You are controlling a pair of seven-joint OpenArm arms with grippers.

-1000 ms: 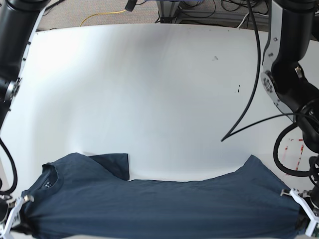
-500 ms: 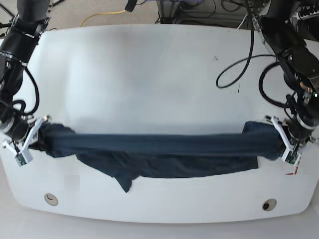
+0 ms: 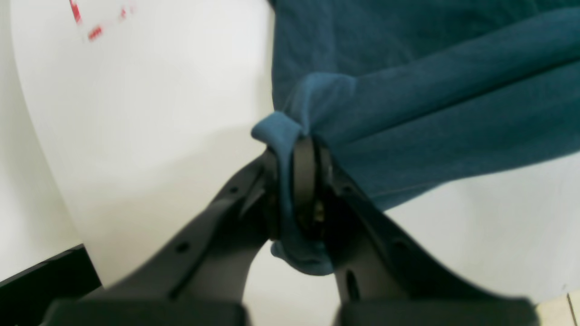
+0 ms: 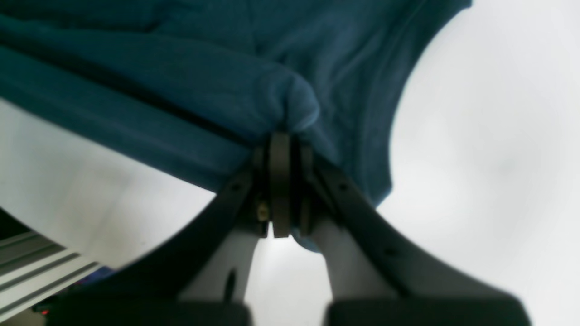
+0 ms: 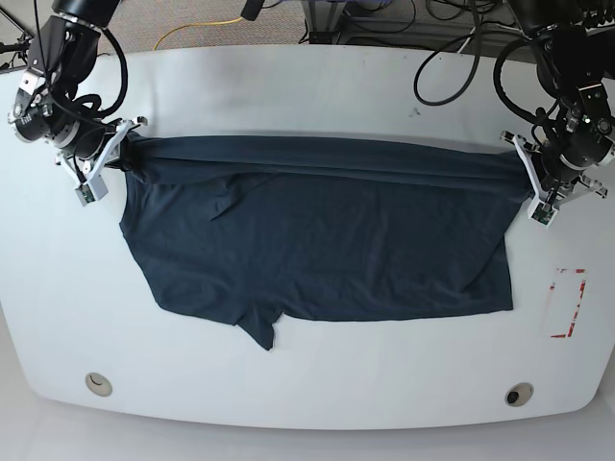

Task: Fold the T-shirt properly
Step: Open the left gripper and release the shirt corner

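The dark navy T-shirt (image 5: 317, 240) is stretched wide across the white table (image 5: 307, 86), its far edge pulled into a taut band between both arms. My left gripper (image 5: 527, 171) is shut on a bunched corner of the T-shirt (image 3: 290, 136) at the base view's right. At the left end my right gripper (image 5: 120, 154) is shut on the other corner (image 4: 290, 104). The rest of the cloth lies flat toward the near edge, with a small flap (image 5: 259, 331) sticking out at the bottom.
Red marks (image 5: 567, 303) sit on the table near the right edge. Two round holes (image 5: 96, 382) (image 5: 519, 394) lie near the front edge. Cables (image 5: 452, 48) hang behind the far edge.
Both grippers carried the shirt's edge from the near side of the table toward the far side. The cloth now lies spread flat in front of that edge instead of hanging bunched.
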